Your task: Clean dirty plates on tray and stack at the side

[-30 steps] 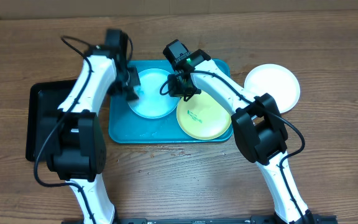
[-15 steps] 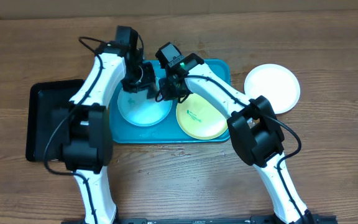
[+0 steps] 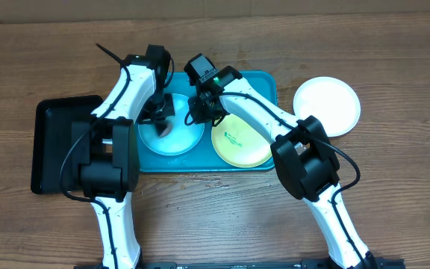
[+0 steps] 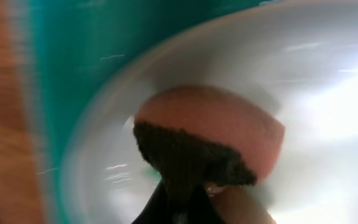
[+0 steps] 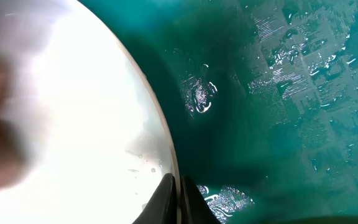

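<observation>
**Sponge on the blue plate, right arm pinning the rim**

The left gripper (image 3: 158,122) is clamped on a sponge (image 4: 211,134) with an orange body and a dark scrub face, and it presses the sponge down onto the light blue plate (image 3: 184,142). The left wrist view is blurred, but the sponge sits inside the plate's well, not on the rim.

That plate lies in the left half of the turquoise tray (image 3: 266,81). The right gripper (image 3: 200,113) is at the plate's right edge. In the right wrist view its two thin fingers (image 5: 164,196) are pinched together on the rim, and the tray floor beside them is wet with droplets.

The yellow-green plate (image 3: 243,140) lies flat in the tray's right half, just beside the blue one, with a green printed mark near its centre.

The white plate (image 3: 327,106) is off the tray. It rests on the wooden table (image 3: 394,209) near the tray's right end, not touching it.

A black tray (image 3: 51,149) sits on the table just beside the turquoise tray's left end, partly under the left arm.
</observation>
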